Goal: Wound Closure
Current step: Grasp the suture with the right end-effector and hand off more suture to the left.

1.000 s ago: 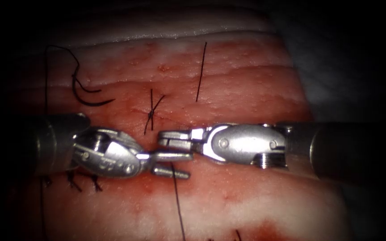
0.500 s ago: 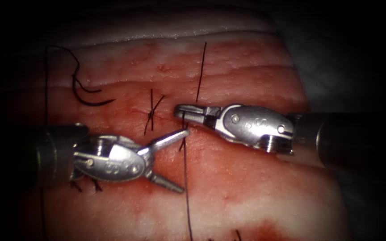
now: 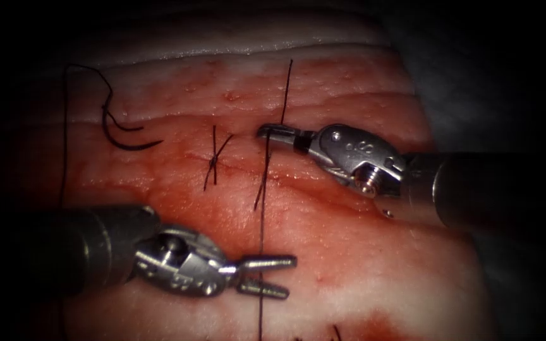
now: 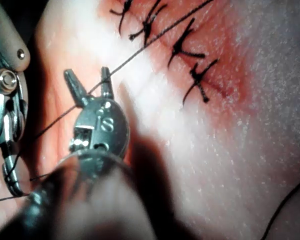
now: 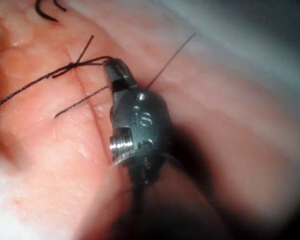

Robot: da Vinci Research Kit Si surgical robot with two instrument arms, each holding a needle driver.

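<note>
Clamping on the thread (image 3: 264, 165), your right pincer (image 3: 266, 132) has its jaws pressed together at the strand, just right of the tied stitch (image 3: 213, 161) on the cut (image 3: 235, 165). In the right wrist view the same pincer (image 5: 111, 66) pinches the dark thread (image 5: 40, 82) where it runs across the tissue (image 5: 50, 150) from the crossed knot (image 5: 76, 63). From that grip the strand drops straight down the endoscope view, past a short loose tail beside it, and runs between the jaws of your left pincer (image 3: 278, 276).

Your left pincer sits low on the tissue (image 3: 361, 265), jaws spread moderately apart, one above and one below, and it clamps nothing; the thread passes through the gap. In the left wrist view the two tips of that pincer (image 4: 90, 85) stand apart with the thread (image 4: 140, 52) running slantwise across them; whether it touches a tip you cannot tell.

Further out, the needle (image 3: 127, 140) lies free on the tissue surface, well to the left of the cut, held by neither tool and not driven in. Its thread curls up from it and falls down the left edge. A separate straight strand (image 3: 284, 101) rises above your right pincer. Finished stitches (image 4: 190, 70) line the reddened cut in the left wrist view.
</note>
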